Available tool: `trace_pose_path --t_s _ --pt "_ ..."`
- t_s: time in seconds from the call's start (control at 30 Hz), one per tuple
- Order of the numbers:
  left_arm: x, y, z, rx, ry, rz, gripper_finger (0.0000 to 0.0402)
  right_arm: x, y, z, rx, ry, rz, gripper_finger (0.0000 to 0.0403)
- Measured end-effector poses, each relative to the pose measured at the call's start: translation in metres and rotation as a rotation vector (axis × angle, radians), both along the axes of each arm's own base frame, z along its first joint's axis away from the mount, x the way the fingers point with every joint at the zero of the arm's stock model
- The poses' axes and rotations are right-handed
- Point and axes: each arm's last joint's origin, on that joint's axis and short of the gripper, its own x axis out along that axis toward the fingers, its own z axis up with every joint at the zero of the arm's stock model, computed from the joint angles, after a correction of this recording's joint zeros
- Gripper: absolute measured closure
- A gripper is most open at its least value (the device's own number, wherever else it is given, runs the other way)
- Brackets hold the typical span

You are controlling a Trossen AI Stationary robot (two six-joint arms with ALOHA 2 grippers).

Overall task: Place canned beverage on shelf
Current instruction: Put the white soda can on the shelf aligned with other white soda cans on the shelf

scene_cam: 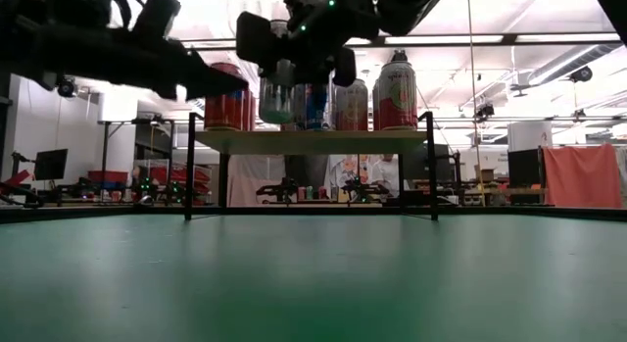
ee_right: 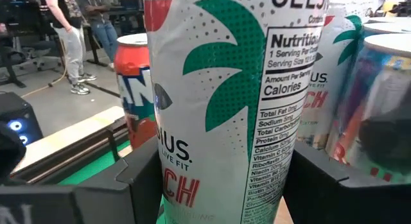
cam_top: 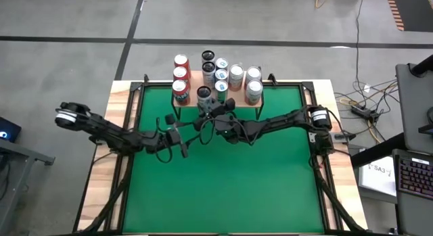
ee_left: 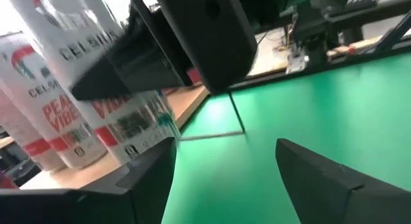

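White can (ee_right: 221,108) stands upright in your right gripper (cam_top: 206,99), jaws clamped on it, over the shelf's (cam_top: 196,79) front edge. Left gripper (cam_top: 177,138), jaws open, hangs empty nearby.

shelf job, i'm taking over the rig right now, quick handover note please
Right gripper: shut on a tall white can with a green palm print, at the front edge of the small light-wood shelf on black legs; whether the can rests on the wood cannot be told.
Left gripper: open and empty, over the green table just in front of the shelf.
Done: red cans and white cans already stand on the shelf.
Left: release the held can and withdraw the right arm.
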Motion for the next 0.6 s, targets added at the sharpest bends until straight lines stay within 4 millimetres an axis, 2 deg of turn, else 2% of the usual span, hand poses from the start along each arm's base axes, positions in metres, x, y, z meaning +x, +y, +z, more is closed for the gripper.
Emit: trace_pose_path --t_s 0.3,0.6 --pt "0.013 0.009 -0.019 0.000 0.004 0.047 0.0161 0.013 -0.002 0.003 -0.041 0.033 -0.001 0.0170" --pt "0.019 0.020 -0.029 -0.003 -0.020 0.097 0.0162 0.013 -0.011 0.003 -0.039 0.030 -0.056 0.0170"
